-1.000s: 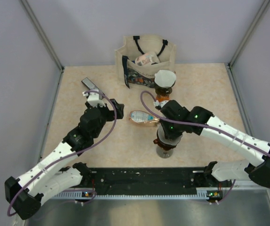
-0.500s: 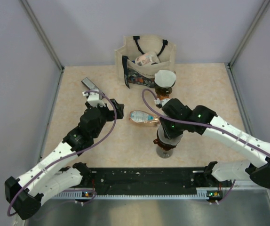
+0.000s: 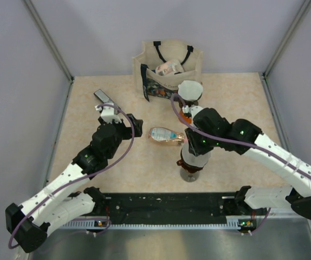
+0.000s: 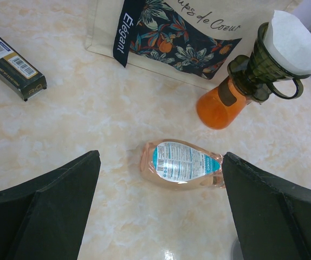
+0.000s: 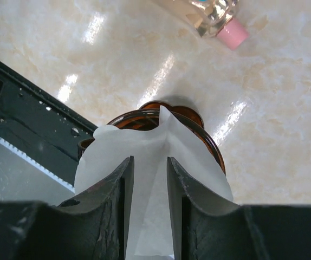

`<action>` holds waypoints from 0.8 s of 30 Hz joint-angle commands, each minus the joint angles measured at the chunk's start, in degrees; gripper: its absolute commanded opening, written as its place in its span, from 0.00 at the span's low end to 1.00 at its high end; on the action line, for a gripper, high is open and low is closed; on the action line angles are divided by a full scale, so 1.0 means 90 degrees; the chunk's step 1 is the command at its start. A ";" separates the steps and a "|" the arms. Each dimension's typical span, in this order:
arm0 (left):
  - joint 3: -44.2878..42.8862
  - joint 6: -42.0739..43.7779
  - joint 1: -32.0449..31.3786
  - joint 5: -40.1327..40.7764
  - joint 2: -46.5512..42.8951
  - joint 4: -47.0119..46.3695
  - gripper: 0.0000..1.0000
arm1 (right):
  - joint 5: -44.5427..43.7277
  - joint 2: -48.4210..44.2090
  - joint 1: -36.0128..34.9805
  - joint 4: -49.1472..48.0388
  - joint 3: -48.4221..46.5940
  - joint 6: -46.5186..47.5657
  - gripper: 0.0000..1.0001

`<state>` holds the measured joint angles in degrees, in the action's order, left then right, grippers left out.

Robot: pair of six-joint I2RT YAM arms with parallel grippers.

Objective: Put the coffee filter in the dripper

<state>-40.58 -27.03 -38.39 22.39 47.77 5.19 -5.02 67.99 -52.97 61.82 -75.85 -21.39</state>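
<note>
At 9 o'clock on desk (image 3: 237, 103), no change in left pincer (image 4: 159, 158): spread wide, idle. At 6 o'clock, slight drift toward 1 o'clock by right pincer (image 5: 149, 162), opening, having let go of coffee filter (image 5: 193, 168), seemingly seated in brown dripper (image 5: 190, 115). Probably just withdrawal left.

Cream tote bag (image 3: 169, 76) with floral panel and dark handles stands at 12 o'clock on the marble-look table (image 3: 237, 103), with a packet (image 3: 169, 68) sticking out of its top. A dark box (image 3: 104, 97) with a barcode label lies flat at 10 o'clock, well apart from the bag. A clear plastic bottle (image 3: 165, 135) lies on its side mid-table, pink cap (image 5: 232, 33) toward 3 o'clock. An orange bottle (image 4: 215, 108) stands just beside the bag, at its 5 o'clock. A black rail (image 3: 166, 203) runs along 6 o'clock.
</note>
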 commanded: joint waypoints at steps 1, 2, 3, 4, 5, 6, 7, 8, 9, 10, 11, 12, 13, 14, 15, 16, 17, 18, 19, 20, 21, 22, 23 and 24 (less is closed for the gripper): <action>0.0016 0.0083 0.0027 0.0032 -0.0034 -0.0137 0.99 | -0.0243 -0.0317 0.0036 0.0113 -0.0526 0.0101 0.35; -0.0003 0.0083 0.0027 0.0012 -0.0024 -0.0137 0.99 | -0.0311 -0.0366 0.0046 0.0113 -0.0585 0.0101 0.39; -0.0003 0.0093 0.0018 0.0012 -0.0024 -0.0128 0.99 | -0.0408 -0.0425 0.0046 0.0094 -0.0624 0.0101 0.44; -0.0003 0.0093 0.0027 0.0012 -0.0034 -0.0128 0.99 | -0.0496 -0.0473 0.0036 0.0084 -0.0653 0.0111 0.51; -0.0003 0.0093 0.0027 0.0012 -0.0034 -0.0137 0.99 | -0.0623 -0.0522 0.0046 0.0065 -0.0673 0.0091 0.58; -0.0013 0.0093 0.0027 -0.0007 -0.0034 -0.0118 0.99 | -0.0769 -0.0590 0.0036 0.0006 -0.0664 0.0091 0.66; -0.0023 0.0093 0.0027 0.0002 -0.0044 -0.0098 0.99 | -0.0964 -0.0639 0.0036 -0.0042 -0.0664 0.0082 0.80; -0.0023 0.0093 0.0027 0.0002 -0.0063 -0.0089 0.99 | -0.1256 -0.0698 0.0036 -0.0091 -0.0644 0.0052 0.90; -0.0042 0.0093 0.0027 0.0002 -0.0092 -0.0069 0.99 | -0.1491 -0.0757 0.0036 -0.0179 -0.0644 0.0023 0.99; -0.0033 0.0093 0.0027 0.0022 -0.0122 -0.0050 0.99 | -0.1677 -0.0825 0.0046 -0.0247 -0.0634 -0.0026 0.99; -0.0042 0.0083 0.0018 0.0031 -0.0141 -0.0030 0.99 | -0.2017 -0.0922 0.0046 -0.0335 -0.0625 -0.0152 0.99; -0.0042 0.0083 0.0027 0.0031 -0.0171 -0.0011 0.99 | -0.2369 -0.1010 0.0046 -0.0433 -0.0586 -0.0269 0.99; -0.0062 0.0073 0.0027 0.0031 -0.0190 0.0019 0.99 | -0.2846 -0.1098 0.0046 -0.0559 -0.0527 -0.0415 0.99; -0.0081 0.0073 0.0018 0.0051 -0.0210 0.0087 0.99 | -0.3267 -0.1215 0.0046 -0.0638 -0.0469 -0.0591 0.99; -0.0110 0.0054 0.0027 0.0080 -0.0239 0.0145 0.99 | -0.3783 -0.1361 0.0036 -0.0755 -0.0343 -0.0728 0.99; -0.0159 0.0025 0.0027 0.0138 -0.0268 0.0233 0.99 | -0.4194 -0.1479 0.0046 -0.0872 -0.0216 -0.0806 0.99; -0.0179 -0.0024 0.0018 0.0197 -0.0307 0.0350 0.99 | -0.4401 -0.1615 0.0036 -0.1008 -0.0021 -0.0749 0.99; -0.0208 -0.0044 0.0018 0.0265 -0.0327 0.0438 0.99 | -0.4549 -0.1723 0.0036 -0.1213 0.0184 -0.0623 0.99; -0.0228 -0.0054 0.0027 0.0314 -0.0366 0.0526 0.99 | -0.4666 -0.1850 0.0046 -0.1379 0.0360 -0.0593 0.99; -0.0247 -0.0044 0.0027 0.0373 -0.0405 0.0604 0.99 | -0.4832 -0.1938 0.0046 -0.1555 0.0555 -0.0592 0.99; -0.0276 -0.0054 0.0018 0.0441 -0.0434 0.0711 0.99 | -0.5036 -0.2026 0.0036 -0.1789 0.0760 -0.0583 0.99; -0.0315 -0.0063 0.0027 0.0548 -0.0473 0.0848 0.99 | -0.5280 -0.2094 0.0046 -0.1975 0.0927 -0.0621 0.99; -0.0345 -0.0131 0.0027 0.0646 -0.0512 0.0984 0.99 | -0.5573 -0.2163 0.0046 -0.2160 0.1112 -0.0680 0.99; -0.0384 -0.0200 0.0018 0.0763 -0.0561 0.1160 0.99 | -0.5865 -0.2212 0.0046 -0.2413 0.1259 -0.0671 0.99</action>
<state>-40.84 -27.27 -38.39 24.88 44.71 11.53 -44.75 49.39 -52.95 49.98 -68.95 -26.20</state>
